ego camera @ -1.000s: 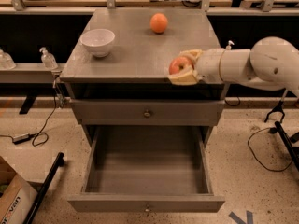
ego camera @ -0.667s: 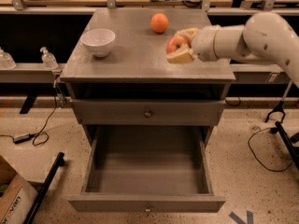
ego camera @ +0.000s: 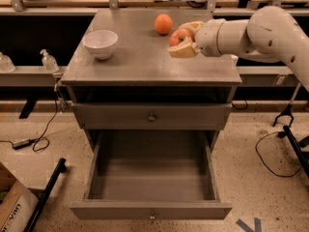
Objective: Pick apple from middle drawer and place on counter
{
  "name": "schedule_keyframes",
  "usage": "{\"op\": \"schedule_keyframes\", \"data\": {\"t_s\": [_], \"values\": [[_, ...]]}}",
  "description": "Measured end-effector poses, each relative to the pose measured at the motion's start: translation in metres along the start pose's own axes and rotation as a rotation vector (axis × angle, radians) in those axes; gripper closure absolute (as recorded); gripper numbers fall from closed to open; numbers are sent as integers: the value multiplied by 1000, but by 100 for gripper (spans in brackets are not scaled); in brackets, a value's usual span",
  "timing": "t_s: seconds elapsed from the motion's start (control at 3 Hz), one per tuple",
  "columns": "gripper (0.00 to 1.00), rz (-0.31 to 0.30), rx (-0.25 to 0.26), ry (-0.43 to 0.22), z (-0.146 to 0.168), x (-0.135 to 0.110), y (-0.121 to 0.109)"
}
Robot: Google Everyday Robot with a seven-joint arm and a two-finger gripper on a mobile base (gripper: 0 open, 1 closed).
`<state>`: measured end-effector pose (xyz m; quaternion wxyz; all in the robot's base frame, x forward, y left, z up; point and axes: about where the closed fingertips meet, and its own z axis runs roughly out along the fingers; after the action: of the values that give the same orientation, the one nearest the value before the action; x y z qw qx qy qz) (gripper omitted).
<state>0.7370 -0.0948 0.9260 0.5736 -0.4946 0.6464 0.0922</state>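
Note:
My gripper point(ego camera: 184, 39) is shut on the red apple point(ego camera: 179, 36) and holds it just above the right rear part of the counter point(ego camera: 145, 57), right of and slightly nearer than an orange fruit point(ego camera: 163, 23). The white arm reaches in from the right. The middle drawer point(ego camera: 151, 178) below is pulled fully out and shows nothing inside. The upper drawer point(ego camera: 151, 116) with the same round knob is closed.
A white bowl point(ego camera: 100, 43) stands on the counter's left side. A pump bottle point(ego camera: 49, 60) sits on a ledge to the left. Cables, a black pole point(ego camera: 46, 197) and a cardboard box point(ego camera: 12, 207) lie on the floor at the left.
My gripper has carried the apple from the counter's right front edge up and back, over the counter top, close to the orange fruit.

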Motion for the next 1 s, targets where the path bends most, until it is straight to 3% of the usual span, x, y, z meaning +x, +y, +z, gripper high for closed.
{"op": "schedule_keyframes", "data": {"t_s": [0.33, 0.67, 1.0], "values": [[100, 42, 34, -16, 9, 0, -6], [81, 102, 30, -10, 26, 8, -14], [50, 218, 3, 52, 45, 43, -19]]}}
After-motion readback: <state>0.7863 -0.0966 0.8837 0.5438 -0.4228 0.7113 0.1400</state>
